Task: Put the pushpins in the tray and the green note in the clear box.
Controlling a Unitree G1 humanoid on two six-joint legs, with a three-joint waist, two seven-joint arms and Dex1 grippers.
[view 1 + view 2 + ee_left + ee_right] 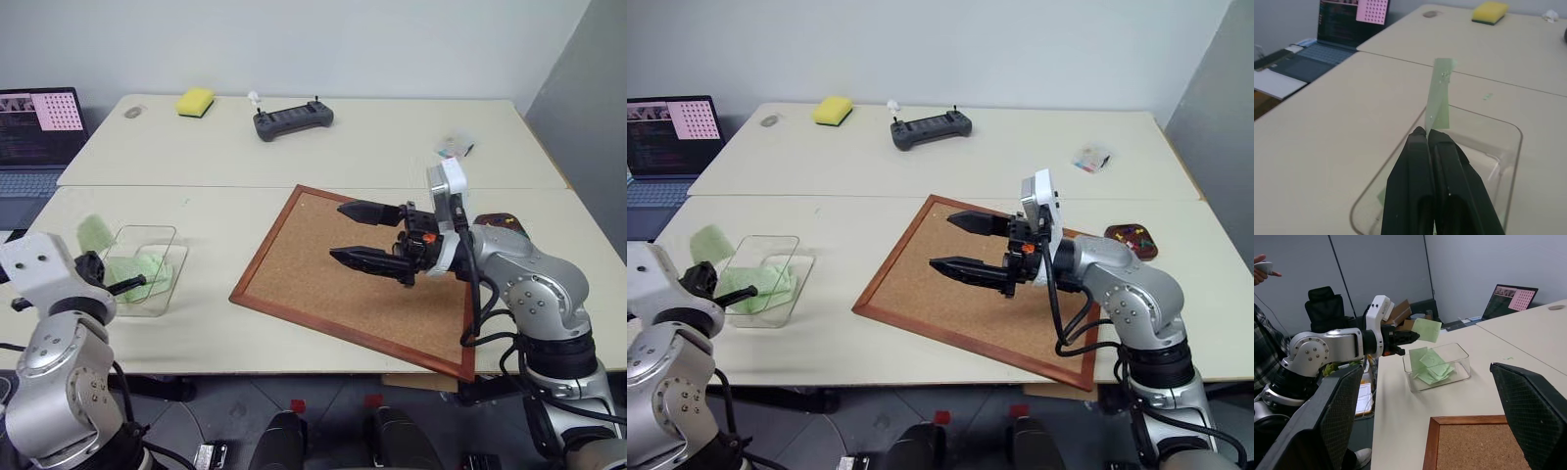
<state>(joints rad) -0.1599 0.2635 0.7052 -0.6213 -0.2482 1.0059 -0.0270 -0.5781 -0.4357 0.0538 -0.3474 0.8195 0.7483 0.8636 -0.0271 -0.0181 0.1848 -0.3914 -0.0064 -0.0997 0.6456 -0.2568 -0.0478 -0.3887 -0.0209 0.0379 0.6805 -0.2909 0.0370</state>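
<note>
L gripper [1409, 337] jaws pinched on green note [1426, 329], over clear box's [167, 284] outer rim nr table's left edge | R gripper [355, 233] jaws wide apart, empty, above corkboard [323, 257] | risk I see: note sticks to pad or drifts outside box on release | tray [1131, 239] w/ pushpins, right edge

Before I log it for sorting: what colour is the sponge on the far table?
Yellow, with a dark green underside: the sponge shows best in the left wrist view.
</note>
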